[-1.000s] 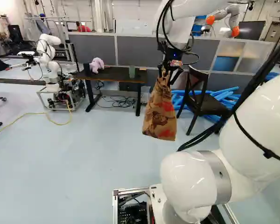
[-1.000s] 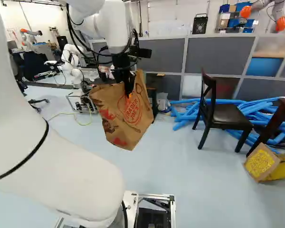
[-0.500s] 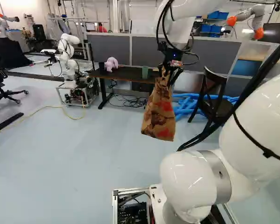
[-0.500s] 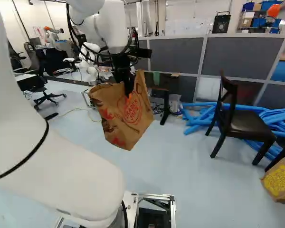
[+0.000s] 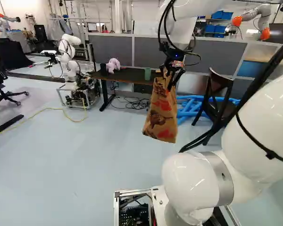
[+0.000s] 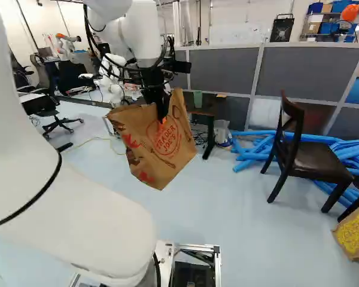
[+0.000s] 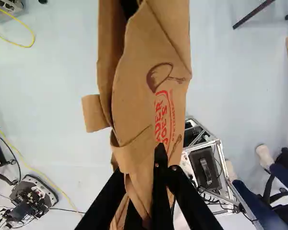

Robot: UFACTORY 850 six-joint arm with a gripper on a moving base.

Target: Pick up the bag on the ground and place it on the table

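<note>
Though wrinkly, a red-lettered brown paper bag (image 6: 154, 154).

From behind the arm (image 5: 191, 183), 2 base views face ahead, sharing the chair (image 6: 316, 160); the wrist's faces down, near the bag (image 7: 139, 72).

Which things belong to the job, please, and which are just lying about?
Job: brown paper bag with red print; black two-fingered gripper; probably dark-topped table.
Lying about: dark wooden chair; blue foam tubes; purple plush toy; green cup.
</note>
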